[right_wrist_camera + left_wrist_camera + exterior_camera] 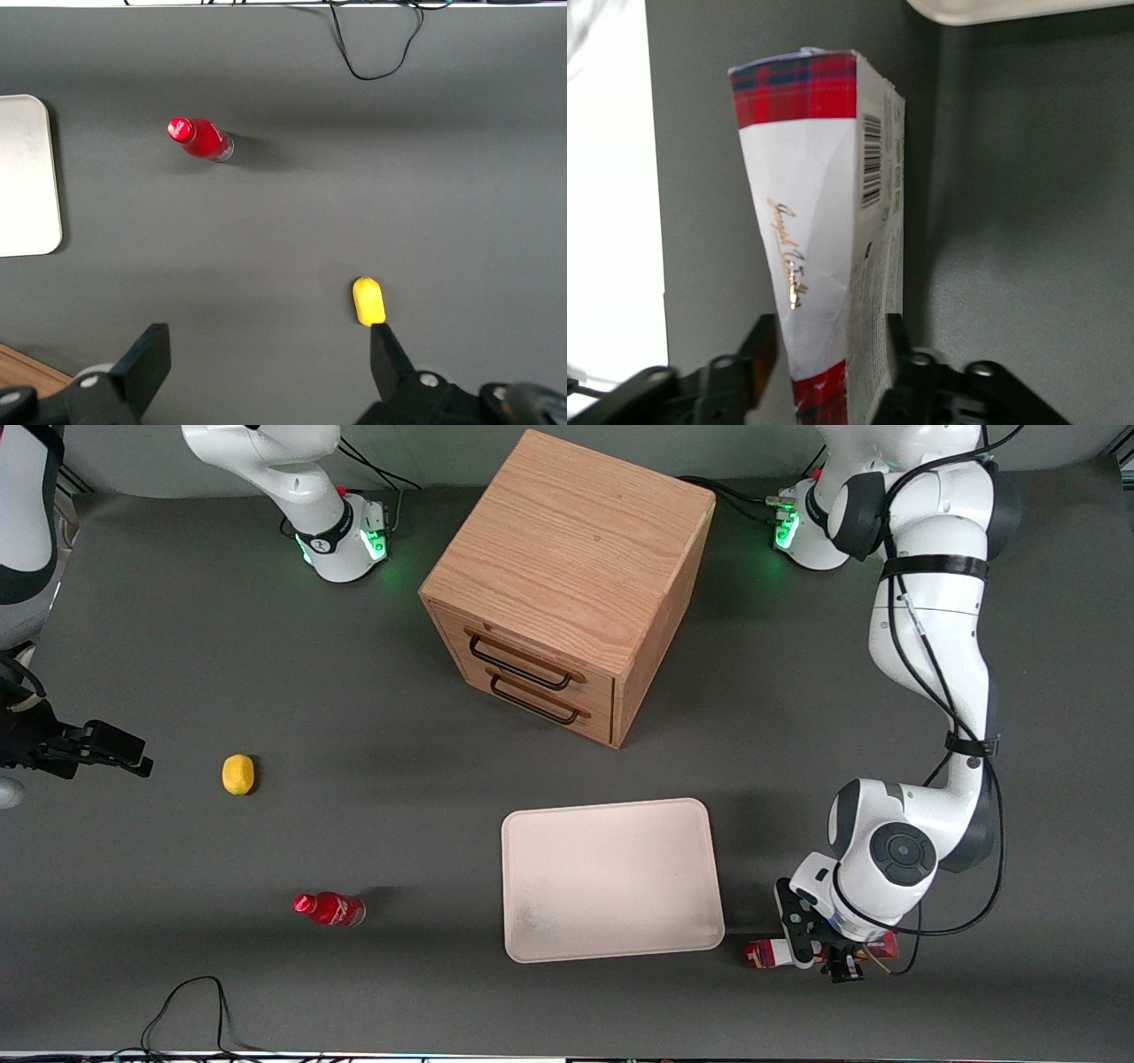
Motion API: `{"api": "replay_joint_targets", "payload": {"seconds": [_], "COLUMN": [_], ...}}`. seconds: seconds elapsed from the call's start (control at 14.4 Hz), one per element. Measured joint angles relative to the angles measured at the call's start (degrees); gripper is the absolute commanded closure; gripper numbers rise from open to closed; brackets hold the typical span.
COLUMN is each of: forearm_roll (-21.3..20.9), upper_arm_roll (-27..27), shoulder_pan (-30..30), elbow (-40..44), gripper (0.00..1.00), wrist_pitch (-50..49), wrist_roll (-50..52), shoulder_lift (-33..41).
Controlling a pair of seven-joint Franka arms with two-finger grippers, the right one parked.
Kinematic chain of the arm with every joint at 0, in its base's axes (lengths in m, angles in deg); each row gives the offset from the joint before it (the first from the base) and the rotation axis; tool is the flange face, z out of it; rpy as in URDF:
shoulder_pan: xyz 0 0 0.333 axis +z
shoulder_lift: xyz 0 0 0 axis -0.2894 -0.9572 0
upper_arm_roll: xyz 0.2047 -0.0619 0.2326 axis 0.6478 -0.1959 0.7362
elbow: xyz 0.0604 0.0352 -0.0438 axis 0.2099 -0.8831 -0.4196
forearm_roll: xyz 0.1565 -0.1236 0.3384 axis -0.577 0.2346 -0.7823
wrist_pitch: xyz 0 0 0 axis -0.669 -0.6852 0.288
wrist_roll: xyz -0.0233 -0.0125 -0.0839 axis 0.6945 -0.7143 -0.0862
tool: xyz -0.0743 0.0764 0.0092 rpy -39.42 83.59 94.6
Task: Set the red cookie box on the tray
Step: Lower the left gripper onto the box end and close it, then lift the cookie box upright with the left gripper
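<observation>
The red cookie box [766,954] lies on the table close to the front edge, beside the tray [611,879] toward the working arm's end and clear of it. My gripper [837,961] is down over the box's middle. In the left wrist view the box [824,221] runs between the fingers of the gripper [828,354], showing its tartan end, white side and barcode. One finger [897,341] rests against the printed face. The other finger [757,354] stands a small gap off the white side, so the gripper is open. A corner of the tray [992,7] shows past the box.
A wooden drawer cabinet [567,576] stands farther from the camera than the tray. A small red bottle [330,909] and a yellow lemon [237,773] lie toward the parked arm's end. A black cable [186,1001] loops at the front edge.
</observation>
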Motion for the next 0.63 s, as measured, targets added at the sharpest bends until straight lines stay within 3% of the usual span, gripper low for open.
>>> {"api": "replay_joint_targets", "payload": {"seconds": [0.35,0.63], "forearm_roll": [0.81,10.83], "upper_arm_roll": [0.97,3.14], "shoulder_pan": [0.08,0.18], "elbow": [0.03,0.42], "gripper": [1.0,1.0], "wrist_pitch": [0.16,-3.31], "wrist_roll": [0.44,0.68], "shoulder_lift": [0.18,2.36]}}
